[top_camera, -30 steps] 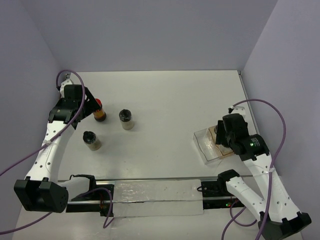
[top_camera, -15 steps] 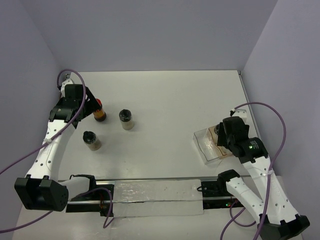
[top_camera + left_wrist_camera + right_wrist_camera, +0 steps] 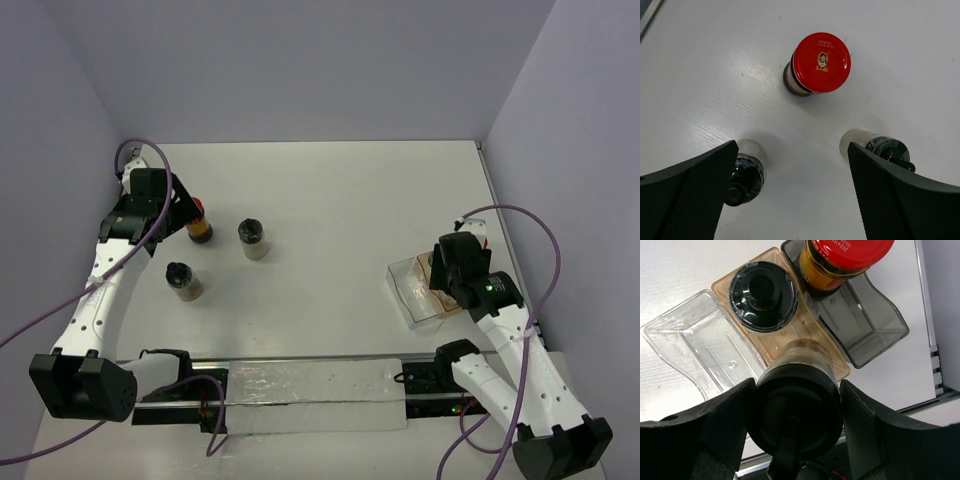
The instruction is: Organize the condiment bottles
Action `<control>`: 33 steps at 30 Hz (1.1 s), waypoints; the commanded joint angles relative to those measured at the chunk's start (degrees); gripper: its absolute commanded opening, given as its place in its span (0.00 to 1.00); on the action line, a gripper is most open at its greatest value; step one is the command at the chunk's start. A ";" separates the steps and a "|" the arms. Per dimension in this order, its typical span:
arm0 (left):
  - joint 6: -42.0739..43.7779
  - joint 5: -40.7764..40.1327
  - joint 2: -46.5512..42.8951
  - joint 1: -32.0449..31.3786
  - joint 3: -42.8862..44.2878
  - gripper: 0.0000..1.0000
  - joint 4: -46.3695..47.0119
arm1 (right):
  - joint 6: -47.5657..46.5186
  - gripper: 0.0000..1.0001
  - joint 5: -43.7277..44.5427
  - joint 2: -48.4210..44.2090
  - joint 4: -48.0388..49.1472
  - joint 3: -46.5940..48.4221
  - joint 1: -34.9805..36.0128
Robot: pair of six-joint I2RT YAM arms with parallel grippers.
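**Three bottles loose on the left, three at the trays on the right**

At the far left of the counter [image 3: 340,190], the left gripper [image 3: 791,150] stands released, its jaws spread wide with nothing between them. The left red-capped bottle [image 3: 817,64] stands upright just ahead of the fingertips, apart from both. In the top view, the far black-capped bottle [image 3: 252,238] stands to the right of that red one. The near black-capped bottle [image 3: 182,280] stands closer to the arm bases. All three are upright on the bare counter and apart from one another.

On the right side, three tray sections lie side by side: a clear tray [image 3: 690,345], an amber tray [image 3: 812,337] and a smoky grey tray [image 3: 875,325]. The clear one holds no bottle. The tray black-capped bottle [image 3: 762,295] stands upright in the far end of the amber tray. The right red-capped bottle [image 3: 847,255], with orange-brown contents, stands in the far end of the grey tray.

The right gripper [image 3: 796,395] is clenched on the held black-capped bottle [image 3: 800,354], one finger on each side of its cap. This bottle is upright over the near end of the amber tray. Whether its base touches the tray floor cannot be told.
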 commanded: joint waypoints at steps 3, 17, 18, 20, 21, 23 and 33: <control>0.64 -0.20 0.41 0.39 2.05 0.99 1.87 | -0.04 0.43 -0.83 -1.57 5.61 -4.43 -1.71; 1.11 0.79 1.77 0.39 3.13 0.99 1.55 | -0.04 0.95 -1.60 -1.01 7.79 -6.41 -2.65; 1.09 0.75 1.86 0.39 3.19 0.99 1.49 | -0.04 0.97 -1.43 -0.78 7.70 -5.59 -2.63; 0.93 0.71 2.13 0.39 3.40 1.00 1.76 | -0.04 1.00 -0.89 0.14 7.43 -4.20 -2.68; 0.78 0.95 2.22 0.39 3.44 0.99 1.90 | -0.04 1.00 -0.65 0.38 7.19 -3.01 -2.68; 0.55 1.14 2.24 0.39 3.42 1.00 2.08 | -0.04 1.00 -0.22 0.76 6.76 -0.97 -2.68; 0.40 -0.91 1.59 0.39 3.94 0.99 0.85 | -0.04 1.00 -6.55 8.67 8.51 19.39 -1.24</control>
